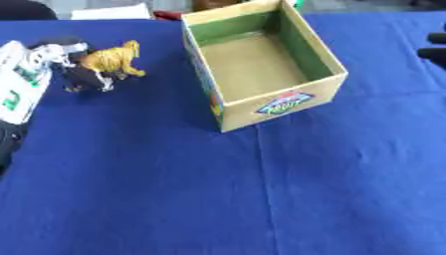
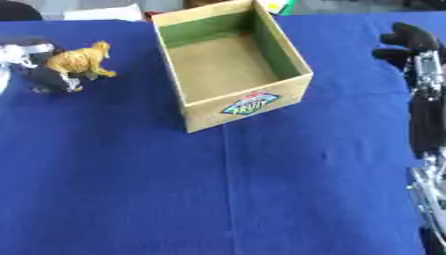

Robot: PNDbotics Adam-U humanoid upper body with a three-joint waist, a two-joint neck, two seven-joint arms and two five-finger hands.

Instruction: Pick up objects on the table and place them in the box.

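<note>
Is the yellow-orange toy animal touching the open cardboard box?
Apart. In the left eye view, bare blue tablecloth separates the yellow-orange toy animal from the open cardboard box.

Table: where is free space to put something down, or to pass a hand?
The blue cloth is bare in front of the box and between the box and the right hand. It is crowded at far left, around the toy animals.

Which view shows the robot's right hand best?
The right eye view: the right robot hand shows there with its dark curled fingers and the arm below it along the right edge. The left eye view catches only dark fingertips at its right edge, beside the box.
</note>
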